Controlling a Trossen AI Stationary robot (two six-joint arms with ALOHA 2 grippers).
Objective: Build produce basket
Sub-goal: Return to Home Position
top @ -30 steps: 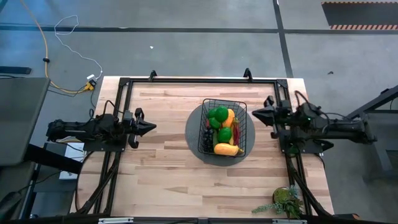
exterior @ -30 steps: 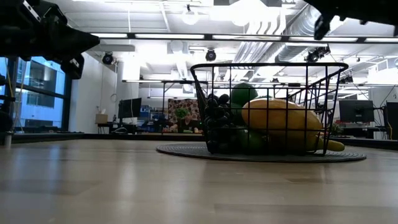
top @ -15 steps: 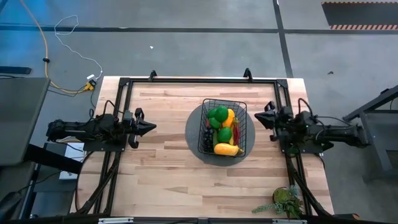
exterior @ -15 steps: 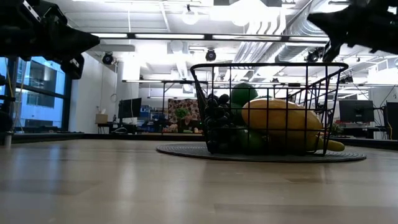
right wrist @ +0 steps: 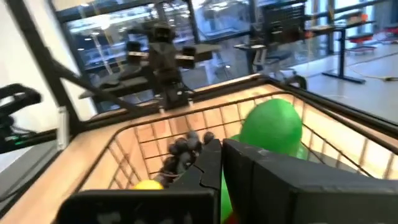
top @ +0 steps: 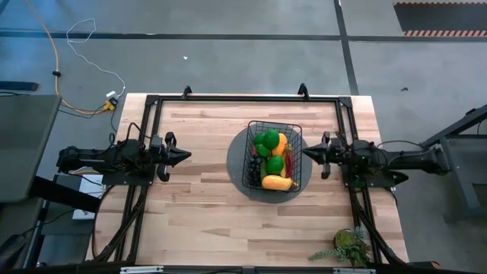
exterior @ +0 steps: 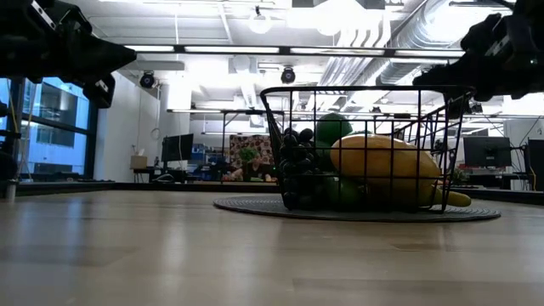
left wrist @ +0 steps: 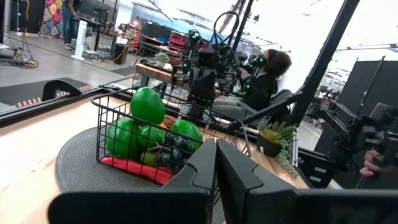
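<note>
The basket (top: 274,122) is sitting on a round grey mat (top: 236,164) in the middle of the table (top: 205,205). The produce (top: 272,156) is lying inside it (green limes (top: 267,140) on top, a yellow fruit (top: 275,183) at one end, dark grapes (top: 253,164) by the side). The right gripper (top: 305,153) is hanging just beside the basket, its fingers pressed together and holding nothing. The left gripper (top: 188,155) is waiting well apart on the other side, fingers pressed together too.
</note>
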